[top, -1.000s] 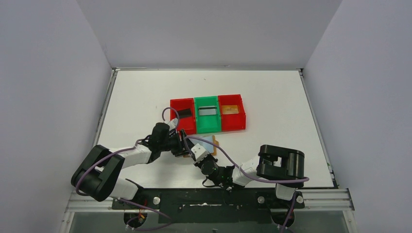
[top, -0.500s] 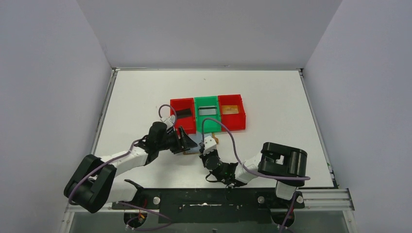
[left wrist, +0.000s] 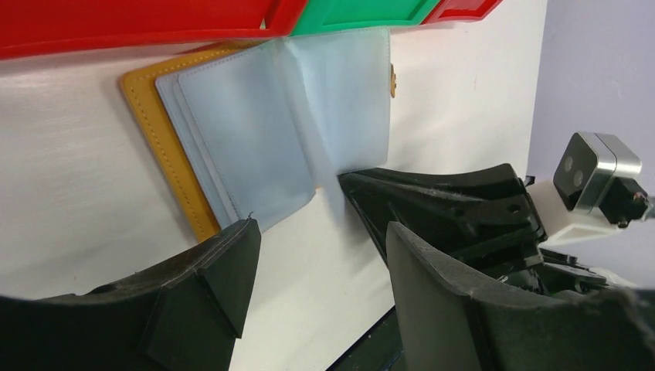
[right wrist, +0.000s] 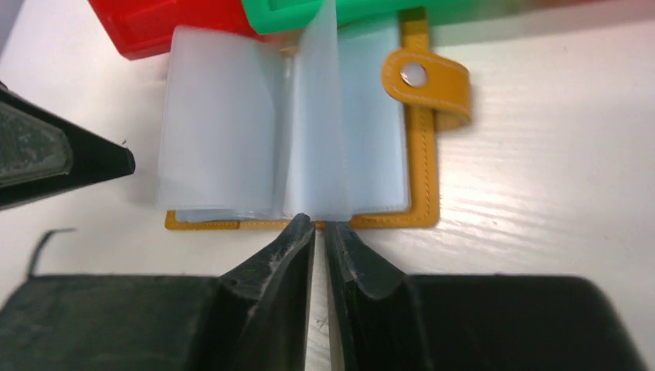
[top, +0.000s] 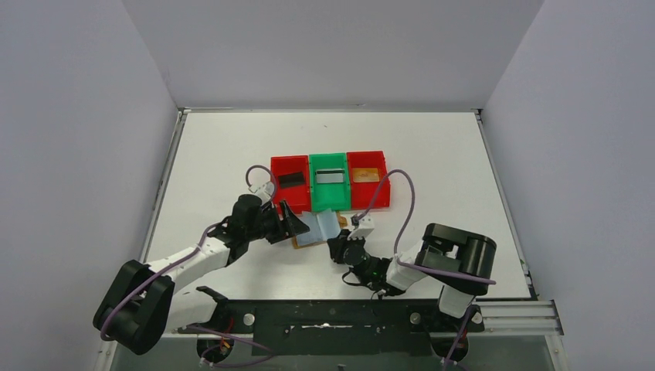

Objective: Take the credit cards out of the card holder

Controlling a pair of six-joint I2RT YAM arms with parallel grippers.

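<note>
The orange-tan card holder [top: 318, 229] lies open on the table just in front of the bins, its pale blue-grey sleeves [right wrist: 224, 147] fanned out and its tab [right wrist: 432, 81] at the right. One sleeve leaf [right wrist: 317, 116] stands upright. My right gripper [right wrist: 318, 224] is shut on that leaf's near edge. My left gripper [left wrist: 320, 255] is open at the holder's left near corner, with only bare table between its fingers. No credit card shows in the sleeves that I see. In the top view the left gripper [top: 297, 224] and right gripper [top: 335, 242] flank the holder.
A row of three bins touches the holder's far side: a red bin [top: 276, 166] with a dark card [top: 292, 180], a green bin [top: 330, 158] with a pale card [top: 330, 177], and a red bin [top: 385, 182] with an orange card [top: 366, 175]. Grey walls enclose the table.
My right gripper has swung up and right to the holder's near edge. The left gripper has risen a little and opened wider. The sleeves, partly covered before, now show more.
</note>
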